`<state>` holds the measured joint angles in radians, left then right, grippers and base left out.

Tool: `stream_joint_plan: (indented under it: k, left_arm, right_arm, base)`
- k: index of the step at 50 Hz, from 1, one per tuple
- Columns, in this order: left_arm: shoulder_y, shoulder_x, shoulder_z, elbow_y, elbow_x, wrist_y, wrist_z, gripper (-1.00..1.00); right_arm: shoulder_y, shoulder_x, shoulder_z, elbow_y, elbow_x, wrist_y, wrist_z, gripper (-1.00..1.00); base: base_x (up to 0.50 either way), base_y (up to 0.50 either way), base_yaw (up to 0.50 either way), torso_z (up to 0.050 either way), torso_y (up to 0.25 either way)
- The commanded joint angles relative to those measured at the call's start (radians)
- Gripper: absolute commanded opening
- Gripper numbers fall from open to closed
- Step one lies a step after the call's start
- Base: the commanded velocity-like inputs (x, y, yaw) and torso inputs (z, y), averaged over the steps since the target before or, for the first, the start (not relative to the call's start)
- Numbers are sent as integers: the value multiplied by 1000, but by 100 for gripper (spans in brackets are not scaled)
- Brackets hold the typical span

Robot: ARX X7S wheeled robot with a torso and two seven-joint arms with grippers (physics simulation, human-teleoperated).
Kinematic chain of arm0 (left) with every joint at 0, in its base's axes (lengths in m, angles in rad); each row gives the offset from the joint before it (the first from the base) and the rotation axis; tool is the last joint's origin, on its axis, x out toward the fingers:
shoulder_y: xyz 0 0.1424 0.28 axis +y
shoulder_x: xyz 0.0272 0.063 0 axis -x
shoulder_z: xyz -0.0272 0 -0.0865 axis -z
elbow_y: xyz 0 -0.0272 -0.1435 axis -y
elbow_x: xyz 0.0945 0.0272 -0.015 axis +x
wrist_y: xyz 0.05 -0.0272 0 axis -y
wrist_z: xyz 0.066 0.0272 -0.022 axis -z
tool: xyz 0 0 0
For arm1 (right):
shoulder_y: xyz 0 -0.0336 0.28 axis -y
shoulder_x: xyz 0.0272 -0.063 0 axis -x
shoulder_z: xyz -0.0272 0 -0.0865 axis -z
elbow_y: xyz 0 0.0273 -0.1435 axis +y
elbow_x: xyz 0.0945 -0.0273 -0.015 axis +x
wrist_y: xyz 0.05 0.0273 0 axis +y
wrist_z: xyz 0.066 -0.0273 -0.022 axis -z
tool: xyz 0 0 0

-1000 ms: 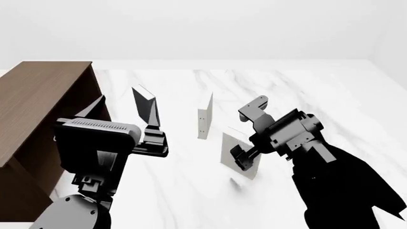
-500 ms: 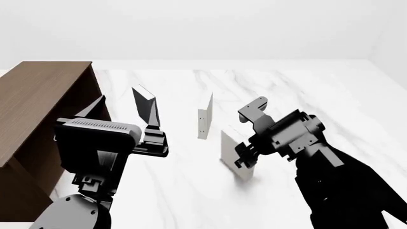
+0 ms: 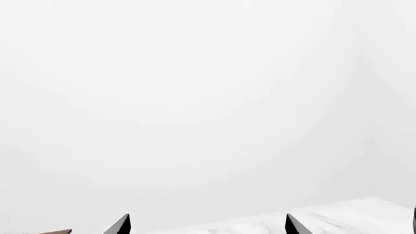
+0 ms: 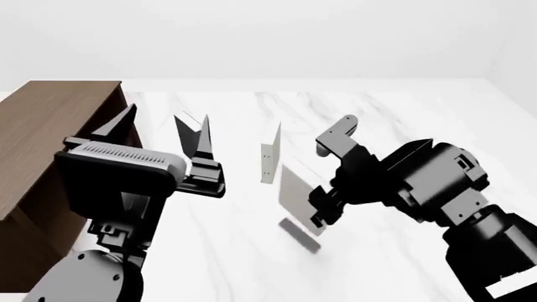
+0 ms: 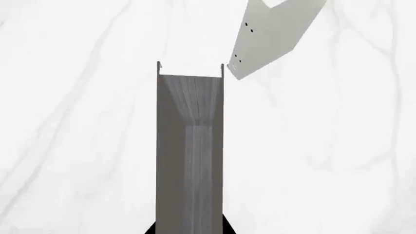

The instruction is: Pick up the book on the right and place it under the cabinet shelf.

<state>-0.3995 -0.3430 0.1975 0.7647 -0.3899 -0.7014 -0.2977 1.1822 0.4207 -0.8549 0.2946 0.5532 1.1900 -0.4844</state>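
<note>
The book, off-white and thick, hangs tilted above the marble table with its shadow below it. My right gripper is shut on its near edge. In the right wrist view the book's grey page edge runs straight out from between the jaws of the right gripper. The dark brown cabinet stands at the far left, and its top hides the cabinet shelf. My left gripper is open, held up beside the cabinet, with nothing between its fingertips.
A black book stands upright just behind the left gripper's fingers. A thin white book with small dark dots stands upright at the table's middle, close to the held book. The white marble table stretches to the back wall.
My right gripper has lifted the book off the table and carried it slightly left, tilting it. The left arm has risen, its fingers now higher beside the cabinet.
</note>
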Motion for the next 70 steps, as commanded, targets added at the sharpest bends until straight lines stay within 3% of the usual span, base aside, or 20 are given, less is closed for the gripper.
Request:
stream_joint_plan:
  k: [1,12,30,58,70]
  left_arm:
    - [-103,-21,-26,112,-48,-131,-31,100]
    - [-281,-51,-85,258,-151,-369,-89,100]
    - [-306,-85,-66,268,-175,-350,-147,100]
    - [-303,-144,-26,262,-222,-280,-214,100]
    - [-271,-158,20,231,-195,-213,-212,100]
  right_arm:
    - [-79,108,169,-321,95,99,103,-100]
    - [-272,125,383,-453,194,22,195,-100]
    - [-593,0,581,-508,344,-179,227,-100]
    - [-755,-397,612,-277,470,-375,286,-100]
    - [-703,-417,421,-54,677,-658,382,-100]
  base:
    - [0,0,0,0,0]
    - [0,0,0,0,1]
    - [0,0,0,0,1]
    - [0,0,0,0,1]
    - [0,0,0,0,1]
